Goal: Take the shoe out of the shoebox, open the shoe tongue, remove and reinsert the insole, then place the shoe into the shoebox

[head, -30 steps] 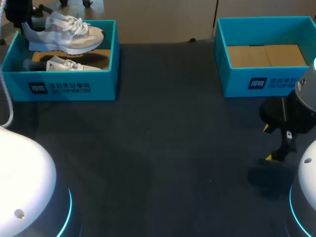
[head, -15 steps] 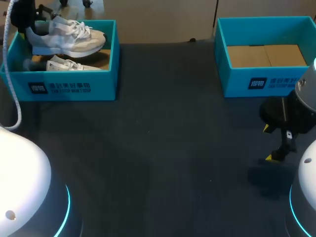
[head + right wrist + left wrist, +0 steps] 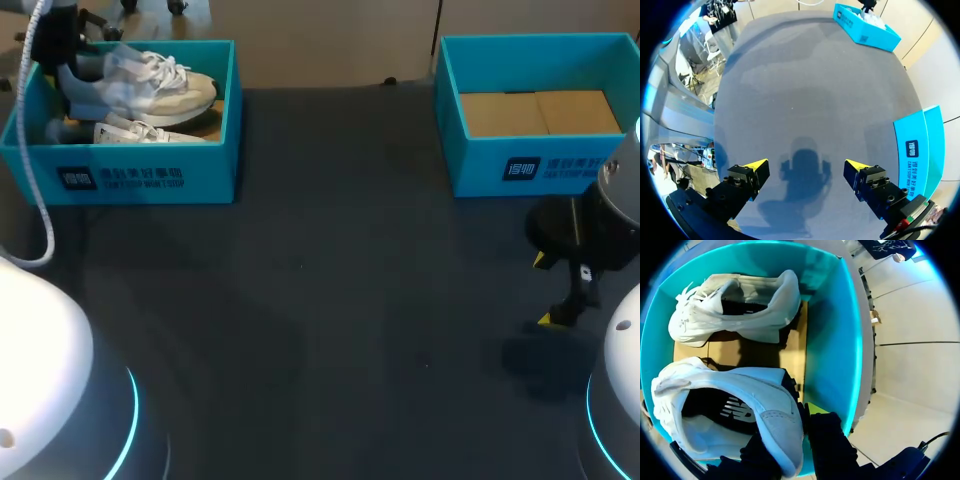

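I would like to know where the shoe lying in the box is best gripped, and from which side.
Probably the heel of the shoe in the box, from above, one finger inside the opening and one behind: the opening seems to face up, and the heel rim is narrow. The lifted shoe hangs close by; clear that first.

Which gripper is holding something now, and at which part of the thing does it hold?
The left gripper holds one white shoe by its heel, over the left shoebox. The right gripper is open and holds nothing.
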You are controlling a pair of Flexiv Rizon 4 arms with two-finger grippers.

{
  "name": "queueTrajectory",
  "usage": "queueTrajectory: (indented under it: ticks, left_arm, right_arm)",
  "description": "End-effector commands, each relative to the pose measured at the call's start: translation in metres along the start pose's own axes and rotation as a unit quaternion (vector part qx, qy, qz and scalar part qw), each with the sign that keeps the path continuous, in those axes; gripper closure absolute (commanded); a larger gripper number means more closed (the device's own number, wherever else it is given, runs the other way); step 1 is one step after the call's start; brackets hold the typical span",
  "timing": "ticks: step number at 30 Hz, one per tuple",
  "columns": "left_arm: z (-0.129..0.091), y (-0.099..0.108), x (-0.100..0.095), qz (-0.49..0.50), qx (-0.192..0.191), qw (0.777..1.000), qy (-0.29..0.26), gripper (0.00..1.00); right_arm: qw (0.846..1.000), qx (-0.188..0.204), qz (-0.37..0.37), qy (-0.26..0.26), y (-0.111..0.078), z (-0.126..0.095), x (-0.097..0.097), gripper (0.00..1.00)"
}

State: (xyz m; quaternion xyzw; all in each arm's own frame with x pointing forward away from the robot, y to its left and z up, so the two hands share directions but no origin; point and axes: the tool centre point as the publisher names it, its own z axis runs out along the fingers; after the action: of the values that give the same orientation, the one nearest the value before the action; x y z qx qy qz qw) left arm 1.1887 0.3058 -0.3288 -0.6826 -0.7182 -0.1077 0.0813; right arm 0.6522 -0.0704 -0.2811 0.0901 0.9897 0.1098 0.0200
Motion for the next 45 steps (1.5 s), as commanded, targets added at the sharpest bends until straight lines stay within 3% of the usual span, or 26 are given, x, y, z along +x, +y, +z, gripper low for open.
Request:
queueTrajectory:
  ticks: [1,36,40,45]
  left_arm:
    - [0.004,0.006,-0.003,0.002,0.003,1.000,0.001,1.00]
    - [0.032,0.012,-0.014,0.021,0.030,0.999,-0.022,1.00]
    - [0.032,0.012,-0.015,0.026,0.030,0.999,-0.029,0.79]
    - [0.031,0.011,-0.016,0.028,0.028,0.999,-0.032,0.76]
  right_arm:
    - [1.000,0.001,0.000,-0.001,0.000,0.001,0.001,0.00]
    - [1.000,0.001,0.000,-0.001,0.000,0.001,0.001,0.00]
    - [1.000,0.001,0.000,-0.001,0.000,0.001,0.001,0.00]
    - [1.000,0.001,0.000,-0.001,0.000,0.001,0.001,0.00]
